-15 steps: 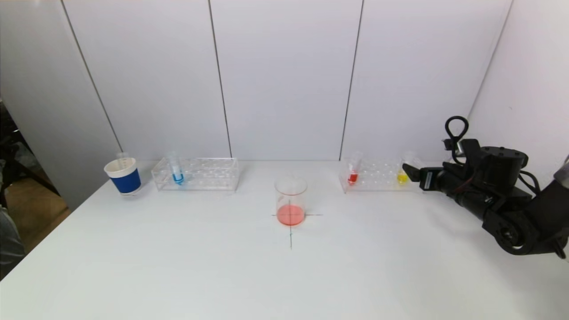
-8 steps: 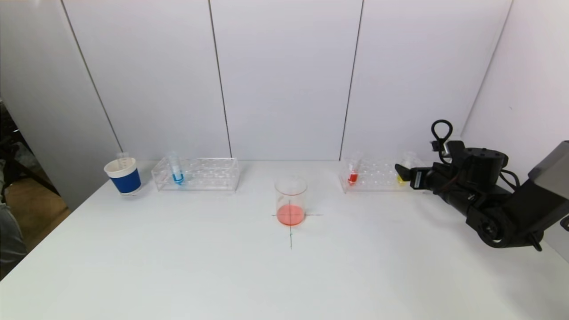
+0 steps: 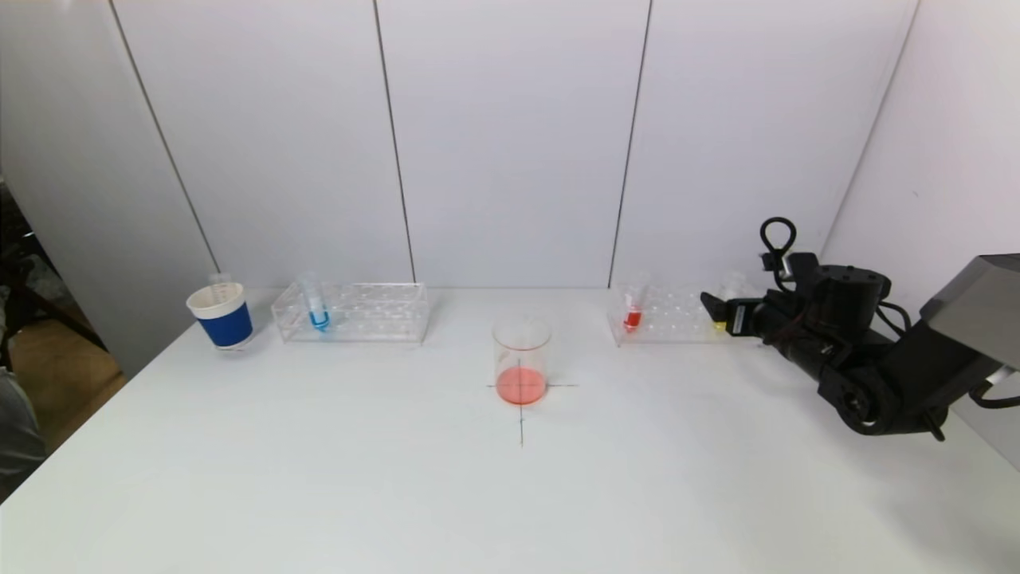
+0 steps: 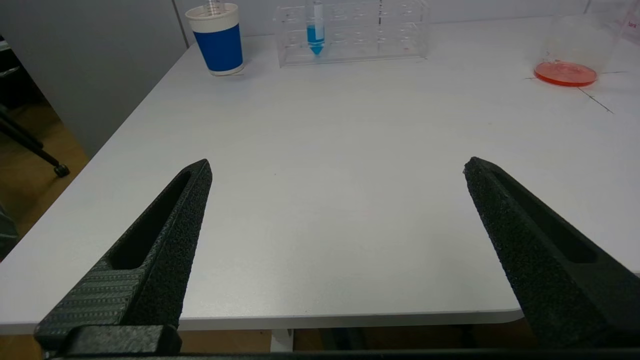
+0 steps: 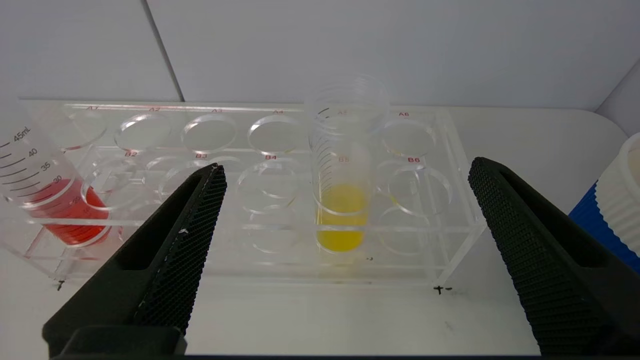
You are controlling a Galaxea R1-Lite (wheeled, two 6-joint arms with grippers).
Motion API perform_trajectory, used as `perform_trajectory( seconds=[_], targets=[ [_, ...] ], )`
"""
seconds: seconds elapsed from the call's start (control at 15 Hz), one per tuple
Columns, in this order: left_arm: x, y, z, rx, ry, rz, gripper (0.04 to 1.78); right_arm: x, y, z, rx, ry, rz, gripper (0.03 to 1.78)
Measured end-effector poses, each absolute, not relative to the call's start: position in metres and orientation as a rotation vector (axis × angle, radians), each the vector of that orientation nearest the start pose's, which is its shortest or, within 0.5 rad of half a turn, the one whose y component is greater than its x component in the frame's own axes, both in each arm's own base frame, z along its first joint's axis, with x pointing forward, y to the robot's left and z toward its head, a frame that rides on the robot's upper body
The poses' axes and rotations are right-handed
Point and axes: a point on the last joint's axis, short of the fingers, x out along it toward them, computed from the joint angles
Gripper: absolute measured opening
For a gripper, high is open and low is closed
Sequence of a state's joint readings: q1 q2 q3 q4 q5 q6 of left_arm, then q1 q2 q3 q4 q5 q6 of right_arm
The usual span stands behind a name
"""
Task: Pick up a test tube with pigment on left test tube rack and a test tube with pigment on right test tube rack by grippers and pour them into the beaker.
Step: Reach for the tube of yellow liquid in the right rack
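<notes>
We see our right gripper (image 5: 345, 170) with its fingers spread wide, level with the right test tube rack (image 3: 669, 315) at the far right of the table (image 3: 510, 494), and the yellow test tube (image 5: 344, 170) stands in the gap between them, not yet touched. That tube is clear plastic with printed graduation lines, upright in a front-row hole of the rack, with yellow pigment pooled in its lower part. A red test tube (image 3: 633, 307) sits at the rack's other end. The beaker (image 3: 522, 359), holding a shallow layer of reddish liquid, stands mid-table on a drawn cross. Our left gripper (image 4: 335, 170) hangs spread open and empty over the table's near left edge, well apart from the left test tube rack (image 3: 352, 312) with its blue test tube (image 3: 315, 303).
</notes>
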State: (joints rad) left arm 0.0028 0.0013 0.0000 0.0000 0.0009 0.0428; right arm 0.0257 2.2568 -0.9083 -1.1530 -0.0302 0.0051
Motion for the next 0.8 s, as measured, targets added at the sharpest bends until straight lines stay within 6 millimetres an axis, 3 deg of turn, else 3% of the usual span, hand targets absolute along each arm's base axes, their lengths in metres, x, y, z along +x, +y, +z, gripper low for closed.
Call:
perform_trajectory(
  seconds=[0.8],
  targets=[
    [-0.023,0.000,0.076,0.043,0.002,0.004,1.76,0.432,0.012,0.045,-0.003,0.156,-0.017,1.76]
  ],
)
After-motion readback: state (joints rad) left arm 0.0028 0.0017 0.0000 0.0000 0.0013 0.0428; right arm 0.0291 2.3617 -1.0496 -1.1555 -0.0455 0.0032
